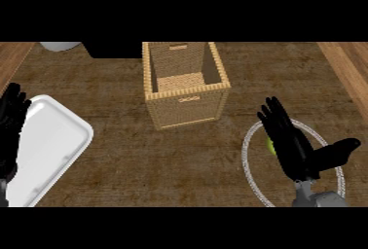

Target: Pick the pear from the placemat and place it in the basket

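Note:
A sliver of the yellow-green pear (271,145) peeks out at the left edge of my right hand (293,146), which hovers over it with straight fingers and the thumb spread to the right. The pear lies on a round brown placemat with a pale rim (247,151) at the lower right. The tall wicker basket (188,99) stands open-topped at the centre back, apart from the mat. My left hand (10,119) rests open at the left edge, fingers up.
A white rectangular tray (50,141) lies at the left, beside the left hand. A pale round object (59,46) shows at the back left. Lighter wooden strips border the dark counter on both sides.

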Tool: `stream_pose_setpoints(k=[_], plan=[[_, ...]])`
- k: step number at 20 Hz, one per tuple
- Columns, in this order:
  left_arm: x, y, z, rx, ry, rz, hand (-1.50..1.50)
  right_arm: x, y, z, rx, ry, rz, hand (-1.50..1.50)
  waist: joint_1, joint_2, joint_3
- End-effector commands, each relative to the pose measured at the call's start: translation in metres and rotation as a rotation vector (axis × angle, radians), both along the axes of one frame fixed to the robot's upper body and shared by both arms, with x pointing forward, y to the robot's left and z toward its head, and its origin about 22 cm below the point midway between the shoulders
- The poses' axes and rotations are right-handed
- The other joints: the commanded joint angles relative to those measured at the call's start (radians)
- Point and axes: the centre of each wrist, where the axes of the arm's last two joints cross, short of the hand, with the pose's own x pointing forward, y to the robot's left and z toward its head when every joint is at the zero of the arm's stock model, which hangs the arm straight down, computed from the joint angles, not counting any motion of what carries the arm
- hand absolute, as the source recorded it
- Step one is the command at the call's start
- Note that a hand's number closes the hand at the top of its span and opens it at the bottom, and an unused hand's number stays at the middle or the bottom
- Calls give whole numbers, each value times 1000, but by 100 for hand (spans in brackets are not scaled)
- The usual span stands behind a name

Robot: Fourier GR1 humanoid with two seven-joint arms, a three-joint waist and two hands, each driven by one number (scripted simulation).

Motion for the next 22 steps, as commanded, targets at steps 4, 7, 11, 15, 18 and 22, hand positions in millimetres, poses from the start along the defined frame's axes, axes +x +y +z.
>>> stream_pose_setpoints(k=[4, 7, 11, 15, 18, 22], plan=[[-24, -30, -73, -189, 313, -54, 0, 51, -73, 38, 46, -28, -230, 150, 31, 57, 22], [-38, -43, -105, -225, 531, -121, 0, 74, -79, 63, -134, -83, -33, 150, 56, 73, 22], [-37, -55, -117, -236, 568, -118, 0, 108, -3, 39, -166, -16, -79, -150, 57, 53, 22], [-40, -35, -112, -225, 575, -127, 0, 129, 3, 69, -371, 94, -167, -150, 54, 47, 20], [-47, -44, -120, -208, 575, -141, 0, 135, -42, 78, -709, 195, -221, -150, 62, 51, 15], [-43, -46, -122, -209, 570, -123, 0, 145, -85, 138, -1018, 316, -210, -150, 46, 49, 15]])
